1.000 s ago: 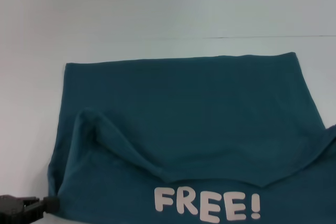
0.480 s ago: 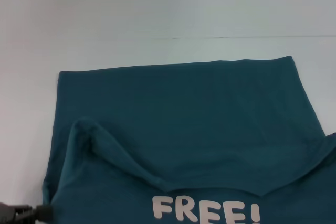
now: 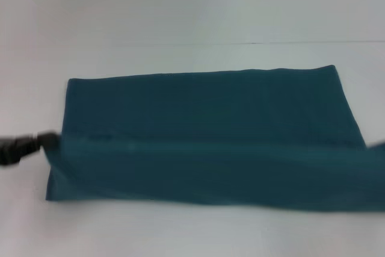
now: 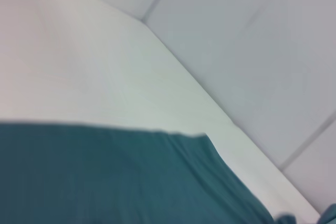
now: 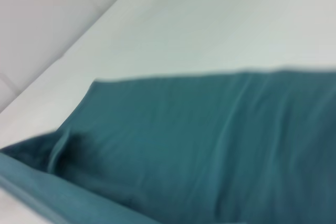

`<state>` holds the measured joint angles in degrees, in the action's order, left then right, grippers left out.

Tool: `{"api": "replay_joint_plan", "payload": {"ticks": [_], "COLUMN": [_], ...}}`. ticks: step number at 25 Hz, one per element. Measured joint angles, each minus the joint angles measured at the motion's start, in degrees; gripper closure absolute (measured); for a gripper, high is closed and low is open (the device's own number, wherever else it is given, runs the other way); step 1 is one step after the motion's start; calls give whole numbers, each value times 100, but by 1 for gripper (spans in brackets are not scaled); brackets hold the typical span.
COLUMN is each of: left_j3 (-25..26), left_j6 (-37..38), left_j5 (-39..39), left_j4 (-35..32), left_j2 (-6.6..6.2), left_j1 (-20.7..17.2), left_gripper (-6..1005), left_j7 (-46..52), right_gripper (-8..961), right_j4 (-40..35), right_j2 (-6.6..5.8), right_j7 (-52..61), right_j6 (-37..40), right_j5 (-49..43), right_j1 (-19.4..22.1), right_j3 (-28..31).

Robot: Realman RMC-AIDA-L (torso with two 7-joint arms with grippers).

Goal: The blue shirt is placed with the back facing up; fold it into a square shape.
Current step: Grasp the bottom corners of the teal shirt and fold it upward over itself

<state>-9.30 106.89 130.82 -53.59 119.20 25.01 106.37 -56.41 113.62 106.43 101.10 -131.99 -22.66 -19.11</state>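
Head view, large dark teal-blue soft knit shirt (image 3: 204, 136) spread wide across the white desk (image 3: 180, 10), plain side up, black left gripper (image 3: 42, 141) at its left edge, grip state unclear, right gripper unseen

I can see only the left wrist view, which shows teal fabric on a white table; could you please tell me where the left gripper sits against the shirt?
Observer: In the head view the left gripper is at the left edge of the blue shirt, level with a crease running across its width.
Operator: Thank you. Is any lettering showing?
Observer: None; the head view shows only plain teal fabric.
Operator: And the right side?
Observer: The shirt's right end runs off that picture, and the right gripper is not visible.
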Motion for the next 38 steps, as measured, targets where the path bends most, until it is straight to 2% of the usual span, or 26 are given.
{"api": "replay_joint_plan", "payload": {"ticks": [4,9,13,17,20,24,31,38], "left_j3": [-47,-206,-444,-617,-724,-767,-814,-879], "left_j6": [-883,-2321,-3946,-4883,-5460,-5809,-6045,-6386], "left_j5": [-58,-61,-74,-109,-305,-586,-672,-675], "left_j4": [441,936,1448,1838,1962,1975,1985,2160], "left_j2": [-99,-120,-80,-59,33,102,85,94], "left_j1": [559,1096,1480,1693,1794,1835,1841,1836], "left_gripper": [910,906,903,900,898,896,891,886], "left_j7": [79,192,188,142,-5,-227,-241,-286], "right_gripper": [919,912,899,886,876,862,839,816], "right_j4": [266,1000,1833,2480,2807,2983,3036,3189], "right_j2": [-4,-5,3,99,194,274,207,203], "right_j7": [31,-143,-545,-958,-1404,-1893,-1865,-1859], "right_j6": [-789,-2234,-3594,-4896,-5648,-6083,-6169,-6399], "right_j5": [10,14,16,18,104,440,528,532], "right_j1": [-478,-1062,-1535,-1916,-2154,-2325,-2579,-2702], "right_j3": [-1,-195,-420,-520,-523,-532,-613,-811]}}
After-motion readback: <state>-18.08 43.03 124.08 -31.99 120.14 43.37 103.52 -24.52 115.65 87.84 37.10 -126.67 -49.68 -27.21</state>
